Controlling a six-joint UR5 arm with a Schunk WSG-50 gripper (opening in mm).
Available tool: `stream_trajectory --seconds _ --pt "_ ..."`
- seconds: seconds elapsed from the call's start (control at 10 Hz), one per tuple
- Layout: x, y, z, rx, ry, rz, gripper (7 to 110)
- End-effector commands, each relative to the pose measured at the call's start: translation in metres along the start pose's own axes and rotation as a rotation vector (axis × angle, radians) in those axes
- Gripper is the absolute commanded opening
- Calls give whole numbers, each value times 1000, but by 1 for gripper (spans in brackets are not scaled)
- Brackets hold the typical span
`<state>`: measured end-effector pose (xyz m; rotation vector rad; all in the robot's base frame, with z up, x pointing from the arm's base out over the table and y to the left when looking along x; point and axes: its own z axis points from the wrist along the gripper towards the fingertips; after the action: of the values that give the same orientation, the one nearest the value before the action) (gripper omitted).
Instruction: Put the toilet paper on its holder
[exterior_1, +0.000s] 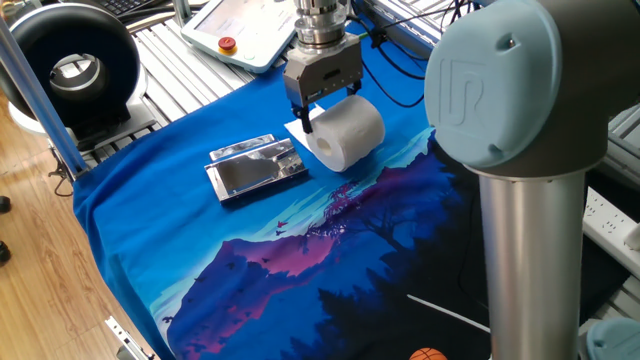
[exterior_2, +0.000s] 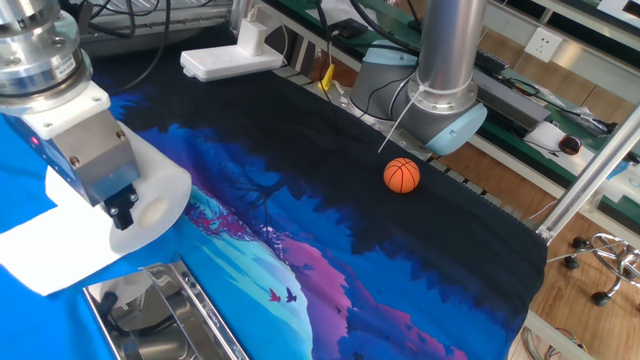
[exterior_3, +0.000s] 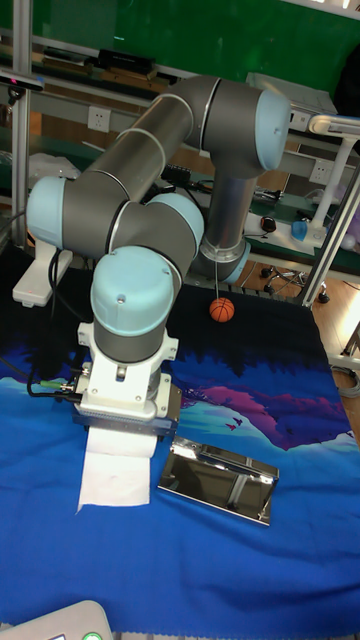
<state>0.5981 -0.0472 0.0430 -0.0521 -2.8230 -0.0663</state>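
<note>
The toilet paper is a white roll lying on its side on the blue cloth, right of the holder. My gripper is open at it, with one dark finger at the roll's hollow core. A loose sheet trails from the roll down onto the cloth, also seen in the tall view. The holder is a shiny silver rectangle lying flat, close beside the roll. In the tall view the holder lies right of the gripper, whose fingertips are hidden.
A small orange basketball lies on the dark part of the cloth near the arm's base. A white pendant with a red button sits behind the gripper. A white power strip and cables line the far edge.
</note>
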Motion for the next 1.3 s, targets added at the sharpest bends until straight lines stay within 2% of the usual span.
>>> stream_trajectory --seconds 0.0,0.2,0.4,0.7,1.0,1.1,1.2 --pt "-2 1 1 -2 -2 -7 110" --pt "5 -12 1 54 27 -10 110" --pt "8 -5 6 39 39 -24 110" --pt "11 -5 9 39 45 -37 110" --pt "14 -10 10 40 52 1 110" --pt "17 -12 9 48 63 21 88" --pt "17 -13 8 56 65 47 88"
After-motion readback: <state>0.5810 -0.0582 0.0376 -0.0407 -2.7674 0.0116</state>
